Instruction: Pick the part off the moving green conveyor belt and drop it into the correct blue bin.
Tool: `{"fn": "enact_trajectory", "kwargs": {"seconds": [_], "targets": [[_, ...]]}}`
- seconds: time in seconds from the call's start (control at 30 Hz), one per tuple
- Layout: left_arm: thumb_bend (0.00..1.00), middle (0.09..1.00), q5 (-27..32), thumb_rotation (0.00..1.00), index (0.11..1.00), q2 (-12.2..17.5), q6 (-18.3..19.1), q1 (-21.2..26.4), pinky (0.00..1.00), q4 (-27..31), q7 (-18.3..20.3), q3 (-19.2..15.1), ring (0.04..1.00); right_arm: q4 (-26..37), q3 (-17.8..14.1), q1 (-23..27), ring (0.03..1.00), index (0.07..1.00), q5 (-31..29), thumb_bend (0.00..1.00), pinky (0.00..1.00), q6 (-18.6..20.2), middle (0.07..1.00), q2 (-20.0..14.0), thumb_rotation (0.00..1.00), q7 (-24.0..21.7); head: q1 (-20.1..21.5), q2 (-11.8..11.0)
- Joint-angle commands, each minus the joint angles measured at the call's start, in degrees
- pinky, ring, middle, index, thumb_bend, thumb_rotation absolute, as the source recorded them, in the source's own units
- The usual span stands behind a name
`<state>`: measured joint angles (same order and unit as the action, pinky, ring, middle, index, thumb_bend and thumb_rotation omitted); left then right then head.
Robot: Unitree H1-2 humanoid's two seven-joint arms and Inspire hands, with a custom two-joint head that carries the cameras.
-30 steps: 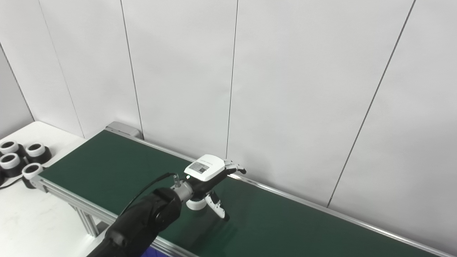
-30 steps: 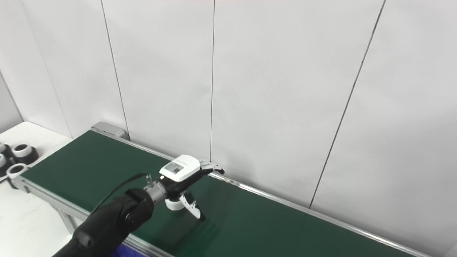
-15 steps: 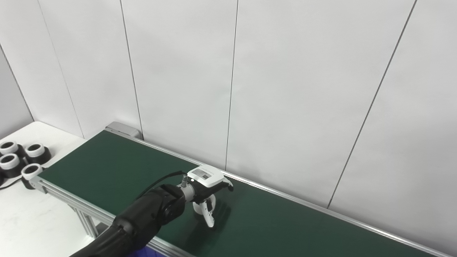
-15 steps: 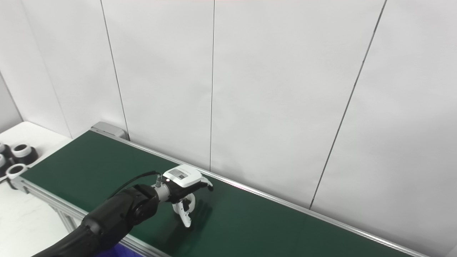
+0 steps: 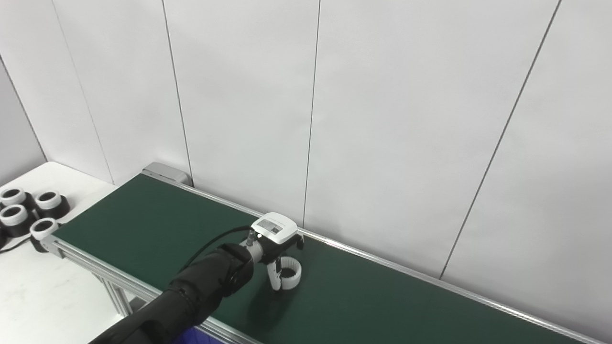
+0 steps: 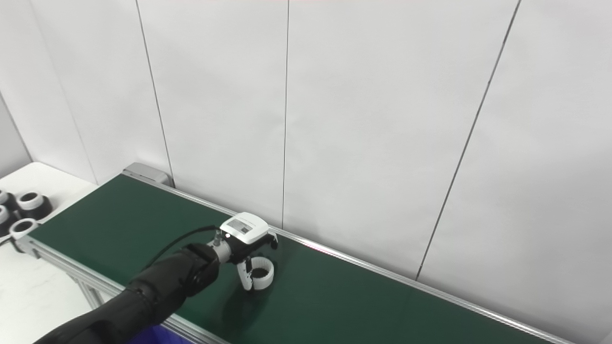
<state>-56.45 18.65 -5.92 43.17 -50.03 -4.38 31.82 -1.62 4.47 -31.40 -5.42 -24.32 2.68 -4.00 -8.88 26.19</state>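
Note:
The part (image 5: pixel 288 278) is a white ring with a dark inside, held just above the green conveyor belt (image 5: pixel 143 224). My left hand (image 5: pixel 277 239) reaches over it from the left, white back plate upward. Its thumb (image 5: pixel 272 281) presses the ring's near left side and its curled fingers (image 5: pixel 298 243) come down behind the ring's far side, so the hand is closed around the part. The same grasp shows in the right eye view (image 6: pixel 260 276). My right hand is not in view. A sliver of blue bin (image 5: pixel 193 337) shows at the bottom edge under my left arm.
Several black-and-white ring parts (image 5: pixel 28 210) stand on the white table (image 5: pixel 43 291) at the left. The belt's metal frame (image 5: pixel 91 265) runs along the near edge. A white panel wall (image 5: pixel 382 119) rises right behind the belt.
My left hand has dropped to the belt and closed its spread fingers and thumb around the ring. The ring has shifted right, out from under the palm.

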Motion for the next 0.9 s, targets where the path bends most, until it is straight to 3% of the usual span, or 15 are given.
{"fn": "enact_trajectory", "kwargs": {"seconds": [0.0,0.07,0.1,0.17,0.27,0.37,0.47,0.57,0.77,0.83,0.87], "targets": [[0.61,0.566,0.0,0.03,0.650,0.0,0.8,2.9,0.43,-1.0,-1.0,0.8,0.507,2.3,0.3,-1.0,1.000,1.000,0.0,0.83,1.00,-2.4,1.000,0.7,1.00,-0.4,0.1,0.2],[0.54,0.503,0.5,0.01,0.536,-0.6,0.9,2.9,0.30,-1.4,0.7,1.5,0.376,2.5,0.4,-1.1,1.000,1.000,0.2,0.83,1.00,-2.3,1.000,0.8,1.00,-0.2,0.2,0.4],[0.53,0.485,1.0,0.00,0.511,-0.9,0.8,2.9,0.24,-1.6,1.8,1.6,0.303,2.6,0.5,-1.2,1.000,1.000,0.3,0.84,1.00,-2.3,1.000,0.9,1.00,-0.1,0.2,0.4],[0.52,0.474,2.1,0.00,0.495,-1.3,0.8,3.0,0.19,-1.6,4.1,1.7,0.254,2.8,0.6,-1.3,1.000,1.000,0.3,0.83,1.00,-2.4,1.000,1.0,1.00,-0.1,0.3,0.5],[0.52,0.475,7.9,0.00,0.492,-2.6,-2.3,3.2,0.20,-3.3,10.3,0.2,0.274,3.2,0.7,-1.6,0.998,1.000,0.3,0.83,1.00,-2.3,1.000,1.2,1.00,0.0,0.7,1.0],[0.52,0.455,14.3,0.00,0.509,-3.8,-5.9,3.7,0.28,-7.3,14.8,-1.9,0.354,3.7,1.0,-1.8,0.994,1.000,0.1,0.83,1.00,-2.0,1.000,1.3,1.00,0.1,0.9,1.1],[0.52,0.457,17.0,0.00,0.516,-4.6,-8.8,4.1,0.36,-10.6,15.9,-1.9,0.407,3.9,1.2,-2.0,0.989,1.000,0.1,0.82,1.00,-2.1,1.000,1.4,1.00,0.2,1.1,1.3],[0.52,0.467,17.8,0.00,0.511,-4.7,-9.4,4.6,0.40,-11.2,16.5,-0.9,0.438,4.0,1.3,-2.0,0.979,1.000,0.0,0.83,1.00,-2.0,1.000,1.5,1.00,0.3,1.2,1.4],[0.51,0.447,17.1,0.00,0.518,-3.3,-10.1,5.4,0.33,-6.9,16.4,1.4,0.378,4.3,1.5,-2.0,0.971,1.000,-0.7,0.82,0.99,-1.8,1.000,1.6,1.00,0.4,1.1,2.4],[0.51,0.444,16.8,0.00,0.522,-2.4,-8.3,5.2,0.32,-2.4,17.9,1.9,0.378,4.5,1.5,-2.0,0.968,1.000,-0.4,0.82,0.99,-1.6,1.000,1.6,1.00,0.5,1.0,2.8],[0.52,0.449,16.5,0.00,0.516,-1.1,-7.6,4.6,0.30,3.6,19.1,1.7,0.360,5.1,1.5,-2.0,0.968,1.000,-0.1,0.83,0.99,-1.1,1.000,1.6,1.00,0.7,0.6,4.8]]}}
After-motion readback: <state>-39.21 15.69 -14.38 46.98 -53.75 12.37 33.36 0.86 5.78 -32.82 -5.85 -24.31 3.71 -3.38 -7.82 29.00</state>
